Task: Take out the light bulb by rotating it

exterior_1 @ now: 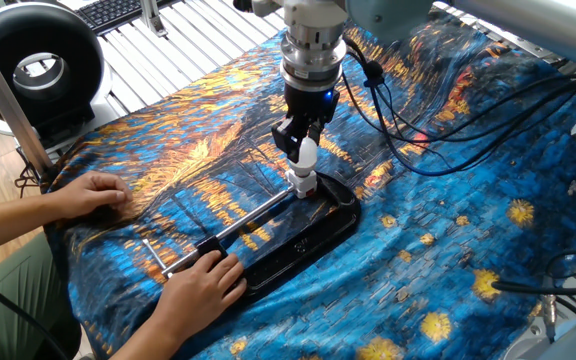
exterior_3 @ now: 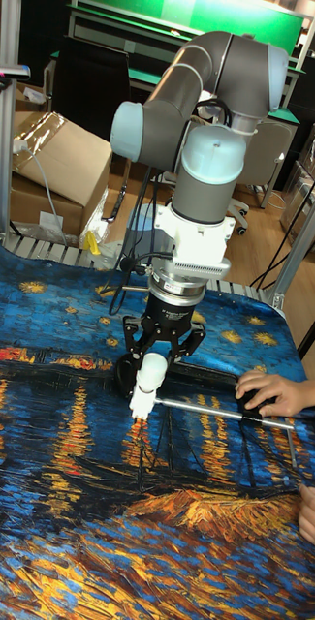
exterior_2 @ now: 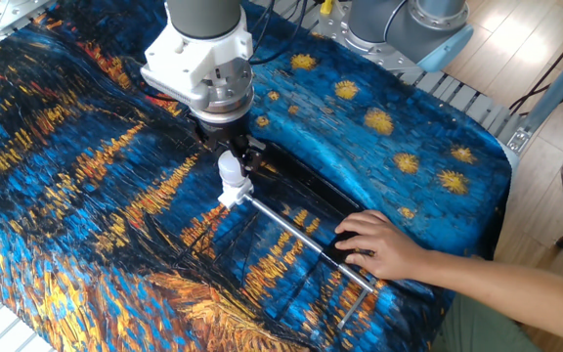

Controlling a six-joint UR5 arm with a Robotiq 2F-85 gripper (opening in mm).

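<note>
Atop the black tray (exterior_1: 338, 215), claw (exterior_1: 302, 146) grips light bulb (exterior_1: 305, 156) upright.

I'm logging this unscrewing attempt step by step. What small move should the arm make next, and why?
Probably keep twisting the wrist about the bulb's axis: the gripper has its jaws around the small white frosted light bulb, whose neck still sits in the short white socket.

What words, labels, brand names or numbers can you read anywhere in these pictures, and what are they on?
None can be read. The light bulb, the gripper, the black base and the printed cloth show no legible text. The keyboard keys are too small to read.
</note>
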